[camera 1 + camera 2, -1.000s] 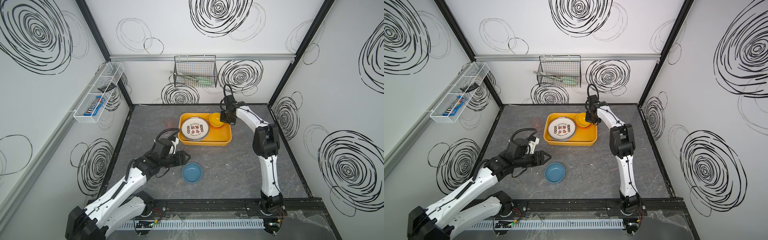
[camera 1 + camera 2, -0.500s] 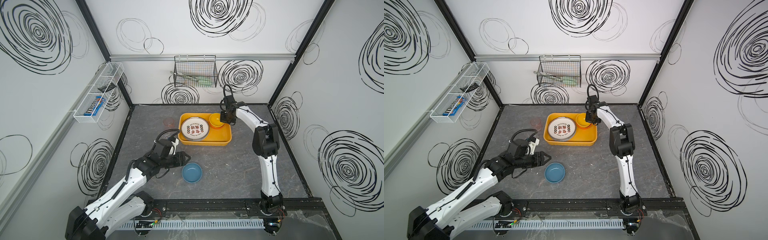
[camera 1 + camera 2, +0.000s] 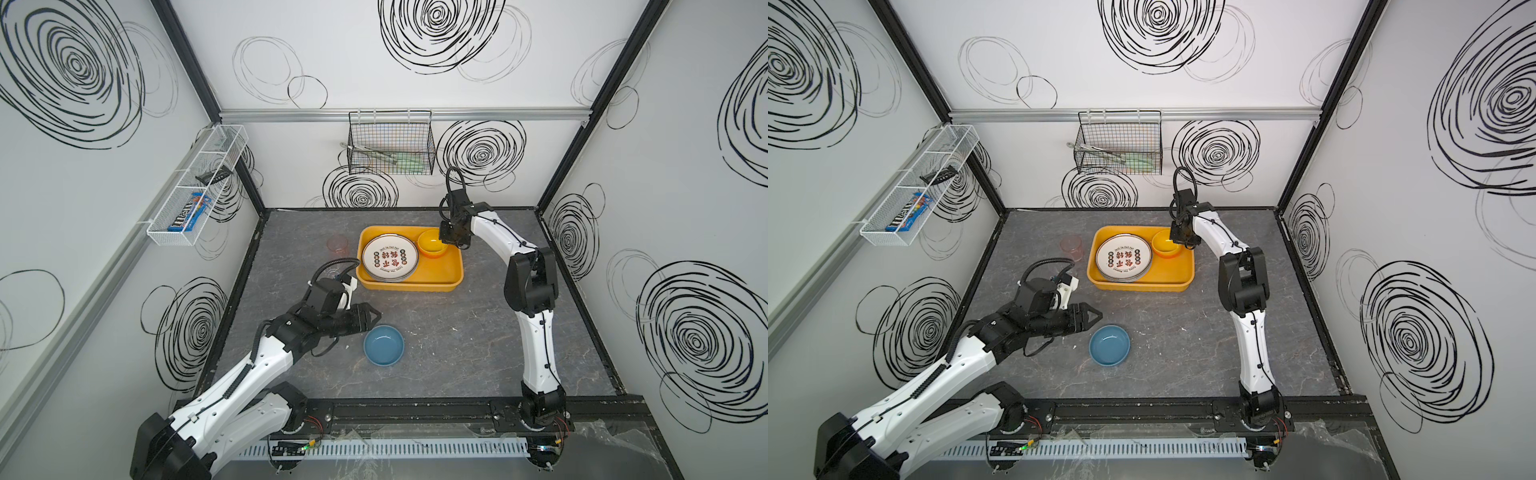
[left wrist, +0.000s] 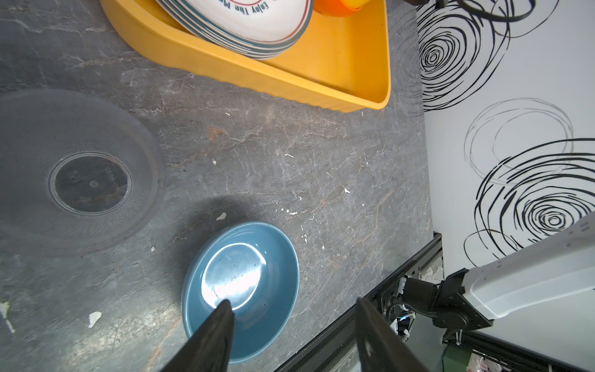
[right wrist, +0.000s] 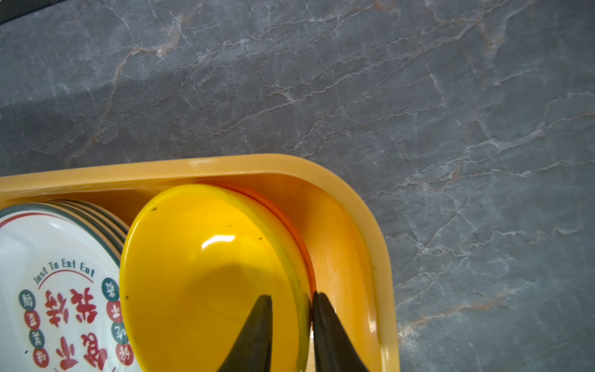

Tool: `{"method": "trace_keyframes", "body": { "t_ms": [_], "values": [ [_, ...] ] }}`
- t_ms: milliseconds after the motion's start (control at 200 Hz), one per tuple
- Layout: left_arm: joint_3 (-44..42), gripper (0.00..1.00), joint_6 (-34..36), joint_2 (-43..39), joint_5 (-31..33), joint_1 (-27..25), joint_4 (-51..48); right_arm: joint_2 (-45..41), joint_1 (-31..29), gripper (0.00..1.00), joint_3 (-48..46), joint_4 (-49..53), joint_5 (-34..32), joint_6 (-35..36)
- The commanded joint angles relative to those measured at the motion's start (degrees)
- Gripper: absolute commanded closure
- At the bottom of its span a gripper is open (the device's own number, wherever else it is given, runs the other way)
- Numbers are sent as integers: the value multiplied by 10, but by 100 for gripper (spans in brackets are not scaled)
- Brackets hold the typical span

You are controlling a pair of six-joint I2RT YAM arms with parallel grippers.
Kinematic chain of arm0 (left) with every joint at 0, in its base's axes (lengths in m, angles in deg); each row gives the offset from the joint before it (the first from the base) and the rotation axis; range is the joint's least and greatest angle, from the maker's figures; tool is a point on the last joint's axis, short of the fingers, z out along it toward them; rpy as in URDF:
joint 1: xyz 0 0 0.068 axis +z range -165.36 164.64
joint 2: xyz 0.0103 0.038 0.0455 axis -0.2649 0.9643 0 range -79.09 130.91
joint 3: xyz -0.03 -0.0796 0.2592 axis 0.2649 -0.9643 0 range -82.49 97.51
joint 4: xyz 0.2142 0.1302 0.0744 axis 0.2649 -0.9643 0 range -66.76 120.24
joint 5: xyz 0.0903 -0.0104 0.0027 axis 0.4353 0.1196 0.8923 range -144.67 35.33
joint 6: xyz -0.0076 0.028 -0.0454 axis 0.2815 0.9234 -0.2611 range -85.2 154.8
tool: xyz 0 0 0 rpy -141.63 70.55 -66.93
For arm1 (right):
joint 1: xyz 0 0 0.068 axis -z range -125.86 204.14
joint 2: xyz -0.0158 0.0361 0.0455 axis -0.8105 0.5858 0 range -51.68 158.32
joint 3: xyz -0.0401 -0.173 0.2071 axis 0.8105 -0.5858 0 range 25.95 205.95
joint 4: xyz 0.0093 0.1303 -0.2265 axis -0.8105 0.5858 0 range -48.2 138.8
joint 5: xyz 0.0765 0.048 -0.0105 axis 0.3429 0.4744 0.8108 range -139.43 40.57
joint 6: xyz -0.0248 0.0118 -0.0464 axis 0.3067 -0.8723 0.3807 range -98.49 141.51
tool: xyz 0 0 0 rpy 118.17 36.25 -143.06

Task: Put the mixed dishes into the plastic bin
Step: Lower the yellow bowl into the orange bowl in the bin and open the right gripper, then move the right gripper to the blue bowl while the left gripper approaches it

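The yellow-orange plastic bin [image 3: 409, 286] [image 3: 1142, 286] holds a stack of white plates [image 3: 390, 257] [image 5: 48, 290] with red characters. Beside the stack, a yellow bowl [image 3: 432, 245] [image 5: 199, 273] is nested in an orange bowl [image 5: 291, 220]. My right gripper [image 5: 291, 296] [image 3: 451, 243] is slightly open astride the yellow bowl's rim; a gap shows on the inner side. A blue bowl [image 3: 383, 345] [image 4: 251, 273] sits on the table. My left gripper [image 4: 293, 302] [image 3: 376, 318] hangs open over its far left edge. A pinkish cup [image 3: 337, 244] and a clear cup [image 4: 90, 183] stand left of the bin.
A black wire basket [image 3: 390, 143] hangs on the back wall and a white mesh rack [image 3: 195, 187] on the left wall. The black front rail [image 3: 415, 409] runs close to the blue bowl. The bin's right half [image 4: 338, 58] has bare floor.
The right jaws have parted a little round the yellow bowl's rim, which rests in the bin. The left arm has barely moved.
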Motion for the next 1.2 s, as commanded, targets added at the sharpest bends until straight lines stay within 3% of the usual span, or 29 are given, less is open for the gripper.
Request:
{"method": "trace_keyframes", "body": {
  "t_ms": [0, 295, 570, 1191],
  "values": [
    [-4, 37, -5, -10, 5, 5, 10, -24, -3, 71, 13, 14, -15, -2],
    [-1, 37, 0, -15, 25, 5, -24, -93, -7, 68, -31, 6, -21, -2],
    [-11, 37, -3, -20, 36, 4, -44, -170, -23, 69, -123, -31, 17, 1],
    [-27, 38, -7, 6, 71, -31, -59, -344, -44, 69, -377, -126, 285, 55]
  ]
}}
